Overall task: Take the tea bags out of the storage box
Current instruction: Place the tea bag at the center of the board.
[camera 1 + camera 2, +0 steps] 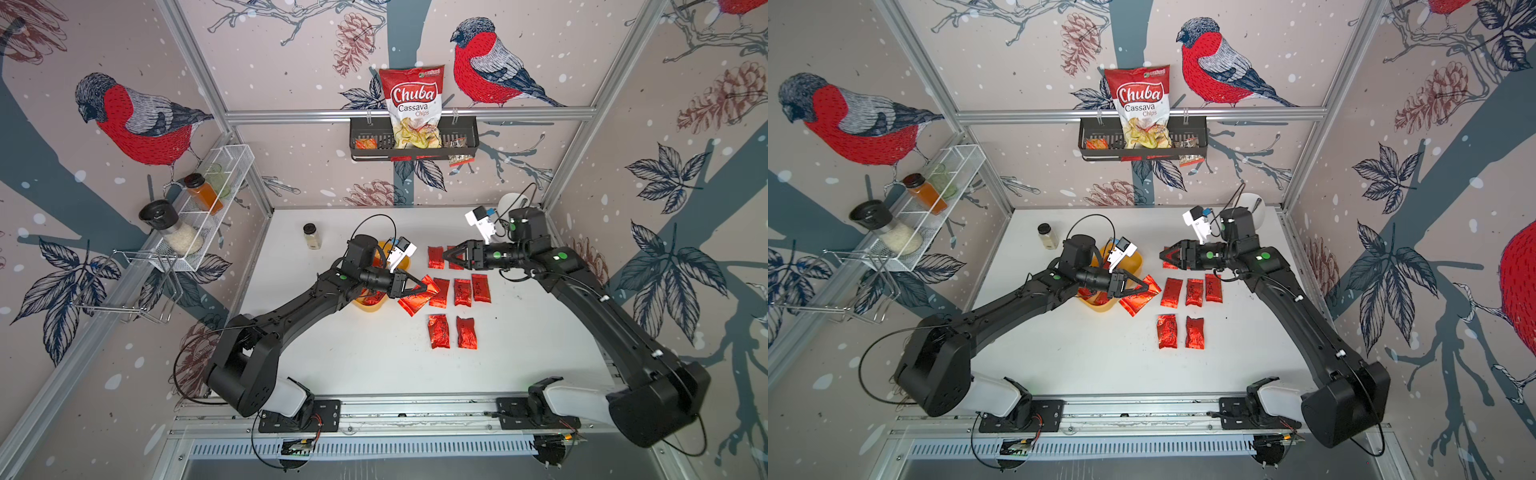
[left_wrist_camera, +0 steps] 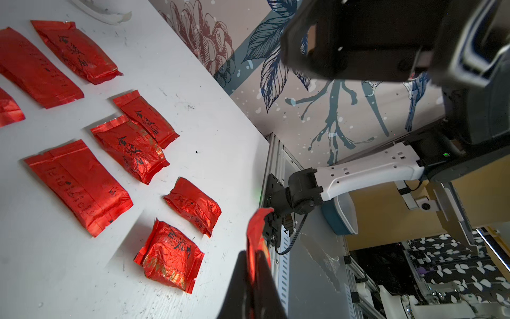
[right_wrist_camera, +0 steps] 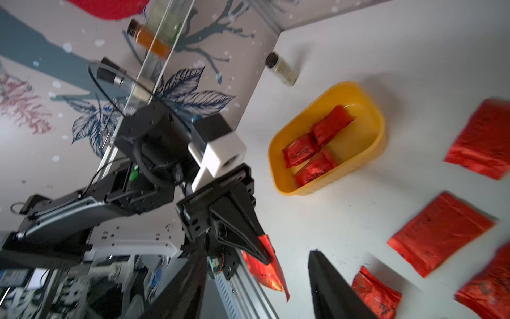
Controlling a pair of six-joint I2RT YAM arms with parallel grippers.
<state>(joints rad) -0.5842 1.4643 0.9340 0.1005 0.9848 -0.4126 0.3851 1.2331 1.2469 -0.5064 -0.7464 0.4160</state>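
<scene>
Seven tea bags (image 1: 438,331) at least lie out on the table (image 1: 353,365): two nearest the front edge, three in a row behind them, long axes running front to back. Beside that row my left gripper (image 1: 423,287) is clamped on one more sachet (image 2: 255,234), clear of the table, its long axis slanting toward the back-right corner. Three sit in the storage box (image 3: 331,183), toward the left edge, lying askew. Farthest back, my right gripper (image 1: 448,257) hangs spread and empty over two more bags. Roughly a quarter done, I judge.
</scene>
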